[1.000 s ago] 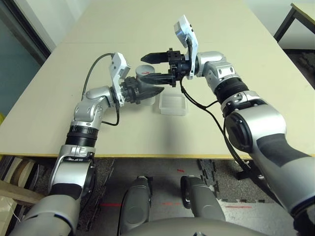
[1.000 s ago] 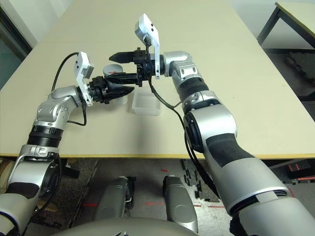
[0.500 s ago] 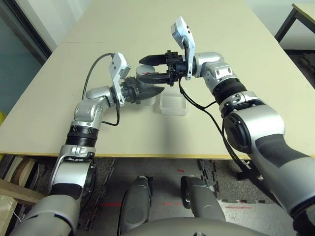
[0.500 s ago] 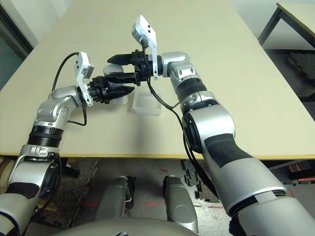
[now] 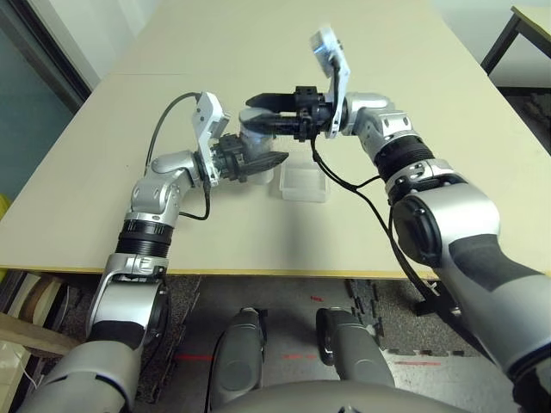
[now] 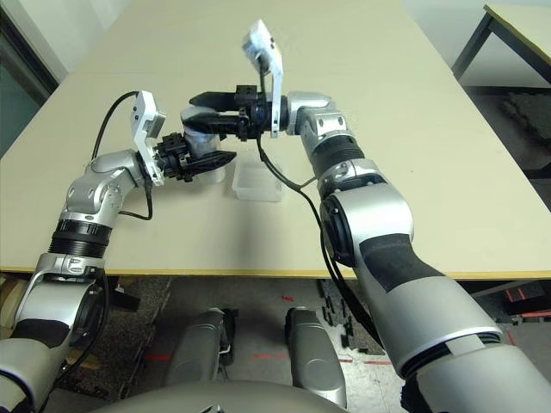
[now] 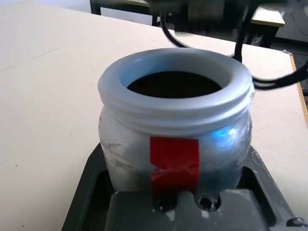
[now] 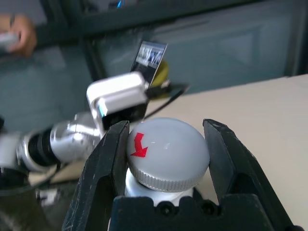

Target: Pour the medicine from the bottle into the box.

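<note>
Currently the left end effector (image 5: pixel 263 157) is clenched around the lower body of the bottle (image 7: pixel 175 139), holding it upright above the table (image 5: pixel 258 43), near the table's middle. Seen in the left wrist view, the bottle's mouth is uncovered: a pale threaded rim rings a dark opening, and a strip of red tape runs down the silver side facing the camera. Whether the medicine lies inside cannot be told, since the interior is dark. The right end effector (image 8: pixel 166 127) reaches in from the right, pointing toward the robot's left, and sits just above the bottle's mouth. It is grasping the cap (image 8: pixel 166 149), a round grey dome with a red arrow on top and a ribbed edge, with one black finger pressed against each side. The box (image 5: pixel 303 182) stands flat on the table just to the right of the bottle, under the right wrist, apart from both end effectors. Its clear walls show nothing that can be made out inside it.
</note>
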